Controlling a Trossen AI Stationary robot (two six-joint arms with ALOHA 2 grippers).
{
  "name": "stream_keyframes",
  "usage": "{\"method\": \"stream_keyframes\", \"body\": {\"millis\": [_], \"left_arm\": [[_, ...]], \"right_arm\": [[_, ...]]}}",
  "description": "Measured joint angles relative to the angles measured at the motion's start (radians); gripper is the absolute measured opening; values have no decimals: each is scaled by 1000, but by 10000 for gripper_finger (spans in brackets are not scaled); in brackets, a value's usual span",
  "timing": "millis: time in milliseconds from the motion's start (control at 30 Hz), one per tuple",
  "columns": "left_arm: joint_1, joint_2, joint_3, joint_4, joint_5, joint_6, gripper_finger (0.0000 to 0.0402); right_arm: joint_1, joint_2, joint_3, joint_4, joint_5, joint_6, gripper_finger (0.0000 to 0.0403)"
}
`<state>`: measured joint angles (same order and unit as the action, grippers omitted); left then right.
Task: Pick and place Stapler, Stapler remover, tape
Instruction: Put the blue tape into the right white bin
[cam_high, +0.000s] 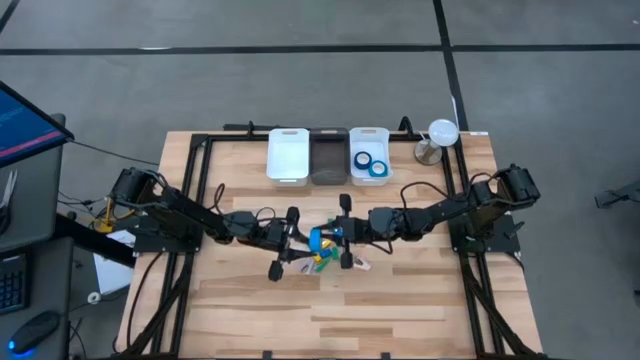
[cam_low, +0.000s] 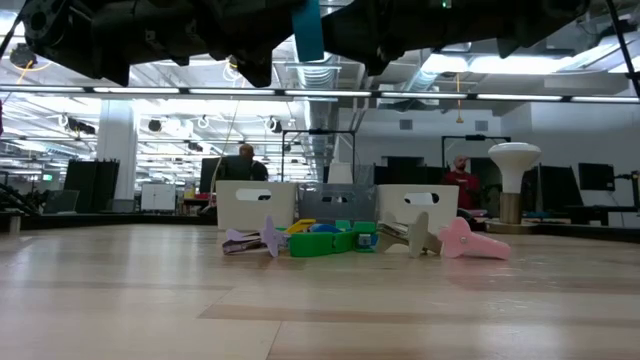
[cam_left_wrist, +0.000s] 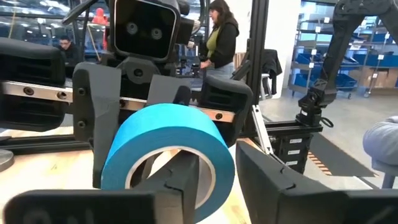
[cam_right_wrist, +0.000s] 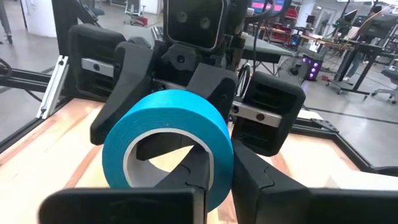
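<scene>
**Surface** (cam_high: 400, 300): pale wood. It lies below both end effectors.

**Left end effector** (cam_high: 285, 245): meets the right one over the middle of the surface. Its own wrist view shows one finger (cam_left_wrist: 180, 186) inside the roll's core and the other standing off the roll's outer wall, so it is released.

**Right end effector** (cam_high: 345, 235): faces the left one. Its wrist view shows its fingers (cam_right_wrist: 255, 180) clenched on the roll's wall, one inside the core and one outside, grasping the tape.

**Bins**: white bin (cam_high: 287, 155), dark bin (cam_high: 329, 157) and second white bin (cam_high: 369, 140), in a row beyond the end effectors. Only the high view shows the two spare rolls (cam_high: 370, 163) in the last.

**Tape** (cam_high: 320, 238): a blue ring between the two end effectors. Its axis runs level from one to the other, and each wrist view looks into an open face. The low view shows it edge-on (cam_low: 308, 30) and well above the surface.

**Loose pieces**: a green piece (cam_low: 335, 240) and a pink piece (cam_low: 470, 242) lie below the end effectors.
</scene>
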<state>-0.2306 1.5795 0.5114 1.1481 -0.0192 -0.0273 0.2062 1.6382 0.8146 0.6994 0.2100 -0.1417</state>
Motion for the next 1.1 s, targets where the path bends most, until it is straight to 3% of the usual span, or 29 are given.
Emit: {"method": "stream_keyframes", "body": {"millis": [300, 600, 767, 1100], "left_arm": [[-1, 0, 0, -1, -19, 39, 173], [10, -23, -33, -7, -32, 52, 207], [34, -118, -119, -6, -43, 47, 209], [36, -354, -276, -2, -41, 11, 199]], "right_arm": [[0, 0, 0, 0, 0, 1, 48], [-6, -15, 0, -50, 1, 2, 28], [-6, -40, -1, -93, 4, 12, 43], [-25, -134, 0, -219, 28, 25, 33]]}}
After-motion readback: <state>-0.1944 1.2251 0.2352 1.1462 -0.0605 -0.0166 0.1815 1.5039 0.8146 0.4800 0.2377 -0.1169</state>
